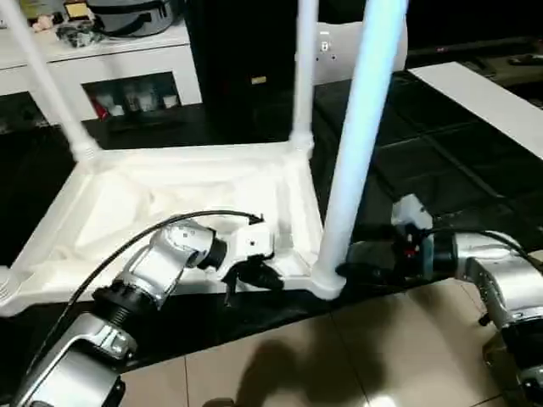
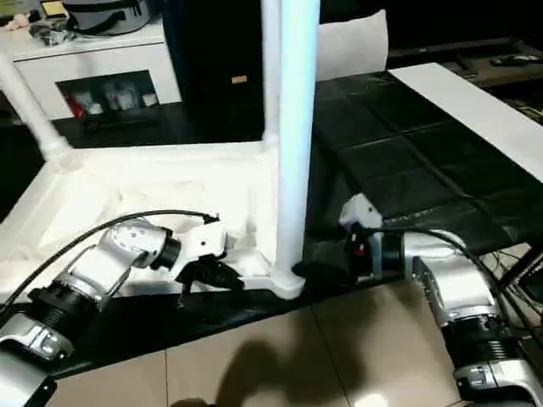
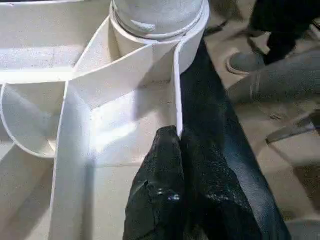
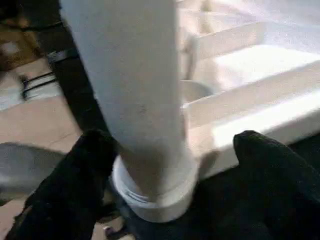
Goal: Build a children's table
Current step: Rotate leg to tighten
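Home room: glass-fronted cabinet (image 1: 127, 72), tiled floor (image 1: 339, 356).

Dim room, overexposed whites, soft blur.

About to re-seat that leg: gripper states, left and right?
Left gripper: closed on the tabletop's rim.
Right gripper: open around the near leg.

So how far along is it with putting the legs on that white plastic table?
Four round white legs stand in corner sockets of the upside-down white plastic tabletop: far left, far right, near left and the near leg. In hand: the left gripper is shut on the tabletop's near rim, while the open right gripper straddles the near leg's base. Left: no corner socket looks empty.
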